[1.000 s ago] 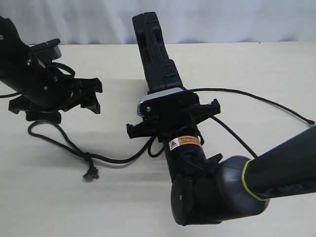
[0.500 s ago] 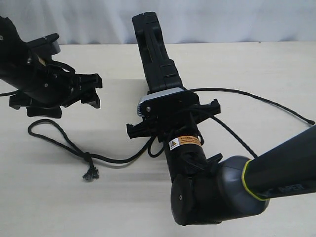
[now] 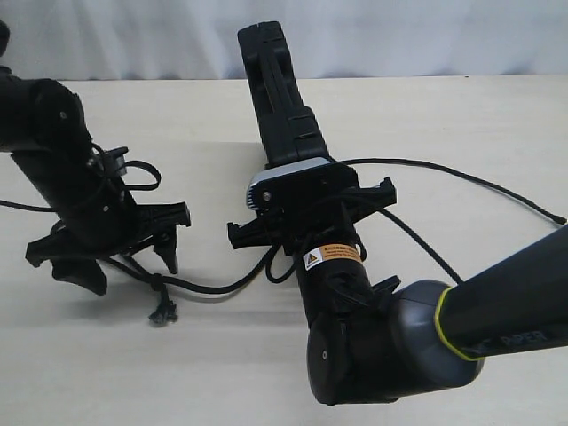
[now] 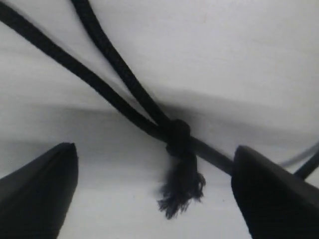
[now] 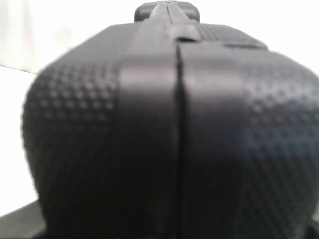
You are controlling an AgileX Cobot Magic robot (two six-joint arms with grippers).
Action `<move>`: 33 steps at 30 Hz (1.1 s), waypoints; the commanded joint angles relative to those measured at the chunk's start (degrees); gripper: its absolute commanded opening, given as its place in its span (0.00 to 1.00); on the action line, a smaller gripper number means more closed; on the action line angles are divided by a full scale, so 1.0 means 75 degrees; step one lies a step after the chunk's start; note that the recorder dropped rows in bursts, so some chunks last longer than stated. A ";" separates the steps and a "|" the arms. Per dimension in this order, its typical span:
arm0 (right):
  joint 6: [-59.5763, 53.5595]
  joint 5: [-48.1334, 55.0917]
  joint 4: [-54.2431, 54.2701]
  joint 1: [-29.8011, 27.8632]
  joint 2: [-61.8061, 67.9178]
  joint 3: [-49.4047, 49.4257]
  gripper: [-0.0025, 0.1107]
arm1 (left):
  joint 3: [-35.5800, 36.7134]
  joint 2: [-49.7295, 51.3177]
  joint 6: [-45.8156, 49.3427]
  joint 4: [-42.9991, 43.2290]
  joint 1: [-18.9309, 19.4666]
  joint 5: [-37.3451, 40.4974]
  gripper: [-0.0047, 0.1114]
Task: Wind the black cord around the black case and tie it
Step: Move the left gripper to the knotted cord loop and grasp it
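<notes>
The black cord (image 3: 209,287) lies loose on the table (image 3: 461,115). We see no turn of it around the black case (image 3: 282,106) and no tie.

**Position of parts**
- The cord's knot (image 4: 178,134) and frayed tuft (image 4: 183,188) lie at the lower left of the exterior view. From there the cord runs toward the centre, where we cannot follow it behind the right gripper (image 3: 306,191). It then sweeps out to its plain tip (image 3: 559,219) at the right edge.
- The case is held up off the table at upper centre. The right gripper is clamped on its near end, and the case's textured shell fills the right wrist view.
- The left gripper (image 3: 133,271), at lower left, hangs just above the knot with its jaws wide apart, holding nothing. In the left wrist view, one of its fingers (image 4: 35,194) shows on either side of the knot.

**Progress**
We judge the task to be at an early stage. Picking up the knotted end is the step in hand, and all wrapping and tying remain.

**Surroundings**
The table is a pale, matte, wood-grained top. A plain pale backdrop (image 3: 399,35) runs along the top of the frame.
</notes>
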 commanded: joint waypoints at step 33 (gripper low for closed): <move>-0.0055 -0.0157 -0.0311 -0.0038 -0.0022 -0.0013 0.06 | 0.0008 0.0773 -0.0055 0.0040 -0.0003 -0.0944 0.38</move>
